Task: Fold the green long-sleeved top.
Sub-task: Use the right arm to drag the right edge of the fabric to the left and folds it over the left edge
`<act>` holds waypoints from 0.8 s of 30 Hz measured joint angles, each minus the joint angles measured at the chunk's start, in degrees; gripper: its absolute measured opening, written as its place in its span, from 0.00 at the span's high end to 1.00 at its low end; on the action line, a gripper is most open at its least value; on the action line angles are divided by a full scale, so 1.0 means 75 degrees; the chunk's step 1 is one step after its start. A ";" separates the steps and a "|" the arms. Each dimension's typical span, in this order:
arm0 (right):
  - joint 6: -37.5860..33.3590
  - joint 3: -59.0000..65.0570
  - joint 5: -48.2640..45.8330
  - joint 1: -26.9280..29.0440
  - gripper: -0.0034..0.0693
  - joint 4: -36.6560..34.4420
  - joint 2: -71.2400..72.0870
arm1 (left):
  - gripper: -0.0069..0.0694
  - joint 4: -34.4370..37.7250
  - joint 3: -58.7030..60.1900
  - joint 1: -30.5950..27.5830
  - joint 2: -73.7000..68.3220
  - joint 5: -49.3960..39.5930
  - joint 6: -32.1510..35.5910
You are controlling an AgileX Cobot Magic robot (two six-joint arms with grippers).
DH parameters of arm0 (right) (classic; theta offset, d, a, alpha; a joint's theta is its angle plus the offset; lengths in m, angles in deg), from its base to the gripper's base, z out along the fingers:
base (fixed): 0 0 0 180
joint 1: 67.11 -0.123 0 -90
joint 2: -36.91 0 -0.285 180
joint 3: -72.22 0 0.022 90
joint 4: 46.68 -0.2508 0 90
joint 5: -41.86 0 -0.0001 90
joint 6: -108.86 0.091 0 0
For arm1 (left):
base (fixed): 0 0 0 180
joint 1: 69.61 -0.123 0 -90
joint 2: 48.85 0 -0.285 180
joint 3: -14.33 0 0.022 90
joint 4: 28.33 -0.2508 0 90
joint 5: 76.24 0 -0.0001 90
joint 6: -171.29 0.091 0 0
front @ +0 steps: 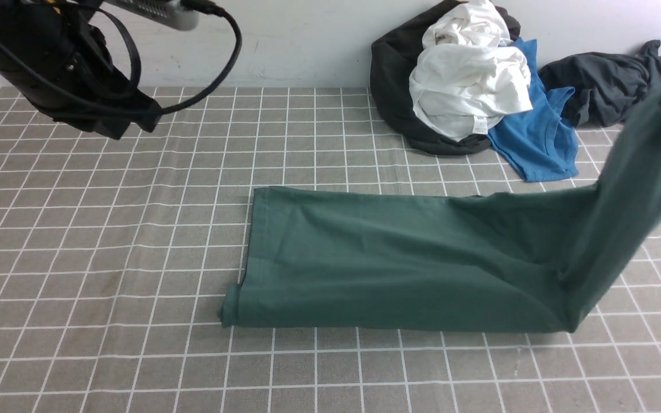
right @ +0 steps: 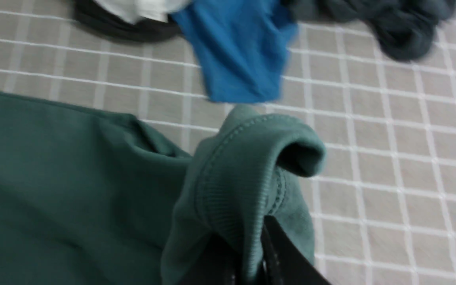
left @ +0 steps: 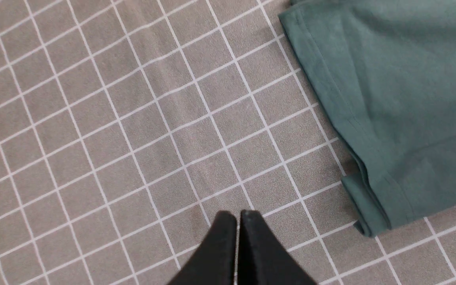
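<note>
The front view alone shows most of the green long-sleeved top (front: 399,258). It lies as a long folded band across the middle of the checked tablecloth (front: 135,229), and its right end rises steeply toward the frame's right edge, blurred. Behind it, by the wall, a white garment (front: 468,86) is heaped on a black garment (front: 393,86) with a blue T-shirt (front: 537,137) alongside. A dark grey garment (front: 606,86) lies further right.

The right gripper (right: 247,253) shows only in the right wrist view, where its black fingers (right: 283,261) are clamped on a ribbed band of the top. The cloth bunches and curls over them.

The left wrist view shows the left gripper (left: 237,219) with its jaws pressed together on nothing. It hangs above bare tablecloth, near the top's hemmed left end but apart from it. The left arm (front: 49,63) is raised at the far left, angled down toward the table.
</note>
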 joint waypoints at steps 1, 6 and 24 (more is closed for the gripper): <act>0.0000 -0.0177 0.0000 -0.0361 0.92 -0.0020 -0.0163 | 0.92 0.0000 0.0000 0.0000 0.0129 -0.0052 0.0000; 0.0256 -0.1280 0.0028 -0.2289 0.92 -0.0095 -0.1544 | 0.92 0.0000 0.0000 0.0000 0.0994 -0.0273 0.0000; 0.0172 -0.4327 0.0008 -0.4815 0.86 -0.0978 -0.6105 | 0.92 -0.0057 0.0000 0.0000 0.2148 -0.1117 0.0000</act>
